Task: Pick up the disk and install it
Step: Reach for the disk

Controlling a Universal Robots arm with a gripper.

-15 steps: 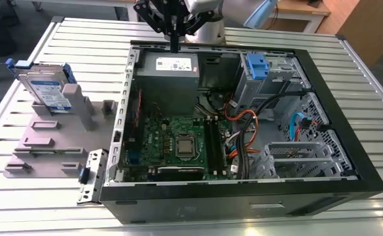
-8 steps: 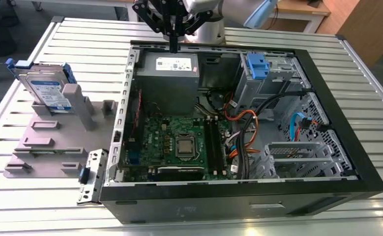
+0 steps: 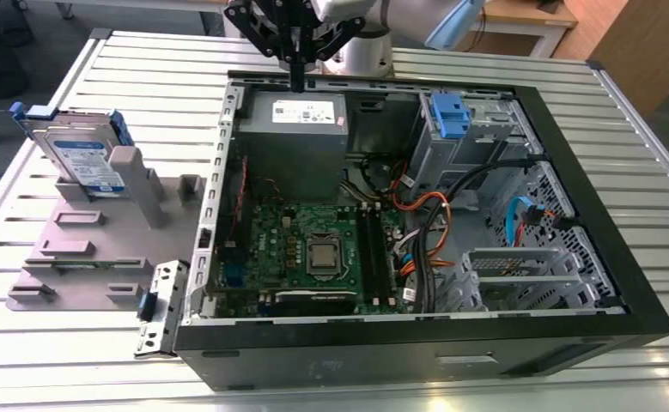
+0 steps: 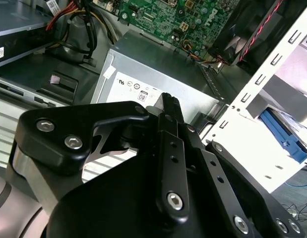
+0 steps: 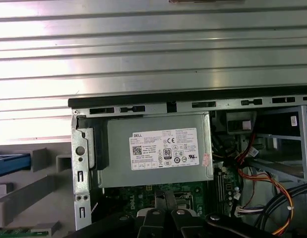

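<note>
Disk (image 3: 84, 161), framed by its blue carrier, stands on edge in a grey fixture (image 3: 94, 249) on the slatted metal surface (image 3: 139, 69). In the exterior view we place it at about nine o'clock from the open computer case (image 3: 426, 352), outside the case wall. We see the end effector (image 3: 297, 83) well apart from the disk, at about eleven o'clock of the case, hanging just above the grey power supply (image 3: 294, 116). Its fingers are pressed together and carry nothing. From the power supply, the green motherboard (image 3: 311, 245) lies at six o'clock, and another blue carrier (image 3: 449, 116) sits in a bay at three o'clock.
</note>
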